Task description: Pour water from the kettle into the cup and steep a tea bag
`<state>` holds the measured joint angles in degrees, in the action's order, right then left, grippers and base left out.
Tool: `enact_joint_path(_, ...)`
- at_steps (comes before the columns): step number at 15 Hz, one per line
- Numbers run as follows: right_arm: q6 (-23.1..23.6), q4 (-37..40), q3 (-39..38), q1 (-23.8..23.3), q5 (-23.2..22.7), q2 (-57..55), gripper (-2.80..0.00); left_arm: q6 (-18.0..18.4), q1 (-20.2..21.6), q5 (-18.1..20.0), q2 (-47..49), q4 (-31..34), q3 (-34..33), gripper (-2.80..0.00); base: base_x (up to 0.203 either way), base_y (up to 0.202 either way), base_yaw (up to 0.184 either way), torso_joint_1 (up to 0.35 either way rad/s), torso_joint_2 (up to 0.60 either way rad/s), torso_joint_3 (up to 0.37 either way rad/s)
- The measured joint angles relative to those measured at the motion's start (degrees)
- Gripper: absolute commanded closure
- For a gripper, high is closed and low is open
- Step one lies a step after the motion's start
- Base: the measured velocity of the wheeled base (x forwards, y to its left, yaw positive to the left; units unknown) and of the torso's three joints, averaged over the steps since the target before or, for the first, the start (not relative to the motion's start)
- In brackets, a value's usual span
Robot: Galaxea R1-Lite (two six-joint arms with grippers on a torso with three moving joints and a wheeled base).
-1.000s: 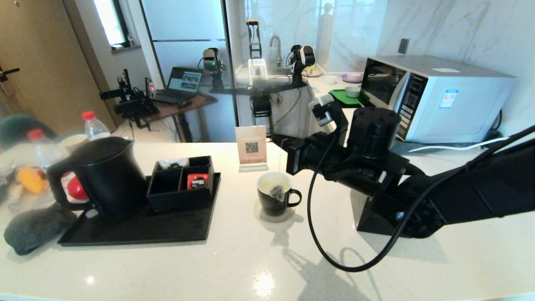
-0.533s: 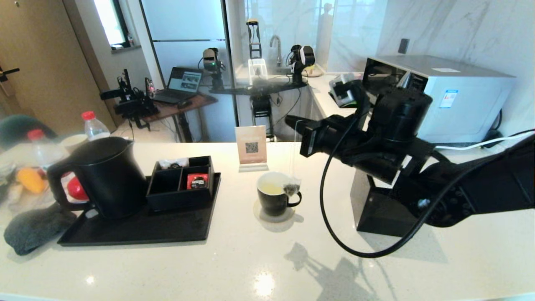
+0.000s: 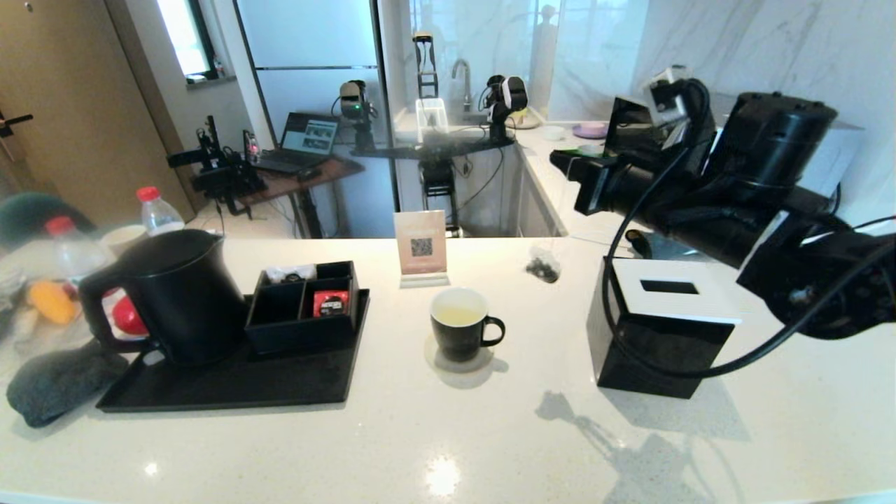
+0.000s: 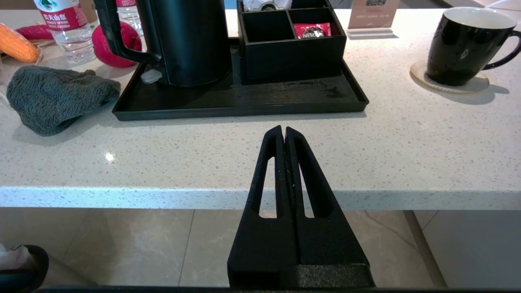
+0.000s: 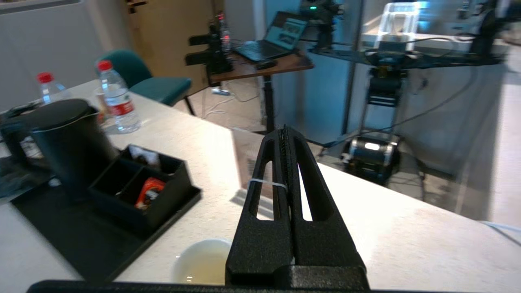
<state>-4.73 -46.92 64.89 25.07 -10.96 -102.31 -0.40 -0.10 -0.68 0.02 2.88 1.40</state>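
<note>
The black cup (image 3: 460,325) stands on a coaster mid-counter, holding pale yellowish liquid (image 5: 199,260). My right gripper (image 3: 562,159) is raised high to the right of and beyond the cup, shut on the tea bag's white string (image 5: 266,184), which crosses one finger. The tea bag (image 3: 542,267) dangles in the air below it, outside the cup and above the counter. The black kettle (image 3: 175,294) stands upright on the tray at the left. My left gripper (image 4: 283,132) is parked shut and empty, low in front of the counter's edge.
A black tray (image 3: 231,381) carries the kettle and a divided box with a red packet (image 3: 330,302). A black tissue box (image 3: 661,329) stands right of the cup. A QR sign (image 3: 421,246), water bottles (image 3: 157,210) and a grey cloth (image 3: 56,378) are nearby.
My right gripper has risen and swung right, away from the cup. The tea bag has come out of the cup and now hangs to its right.
</note>
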Motion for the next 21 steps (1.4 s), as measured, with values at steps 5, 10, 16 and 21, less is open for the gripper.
enact_joint_path(5, 0.00, 2.29, 0.14, -5.36, -0.10, 3.21, 0.00, 0.00, 0.02, 0.02, 0.00, 0.01, 0.00, 0.00, 0.000, 0.000, 0.000, 0.000, 0.00, 0.000)
enact_joint_path(10, -0.09, 3.01, -0.34, -10.76, -0.11, 4.74, 0.00, 0.06, 0.00, 0.01, 0.00, -0.02, 0.00, 0.00, 0.000, 0.000, 0.000, 0.000, 0.00, 0.000)
enact_joint_path(16, -0.06, 2.61, -3.55, -14.54, -0.11, 5.31, 0.00, 0.10, 0.00, 0.00, 0.00, 0.00, 0.00, 0.00, 0.000, 0.000, 0.000, 0.000, 0.00, 0.000)
enact_joint_path(21, 0.44, -1.72, -11.59, -15.87, -0.03, 6.05, 0.00, -0.01, 0.00, 0.02, 0.00, -0.02, 0.00, 0.00, 0.000, 0.000, 0.000, 0.000, 0.00, 0.000)
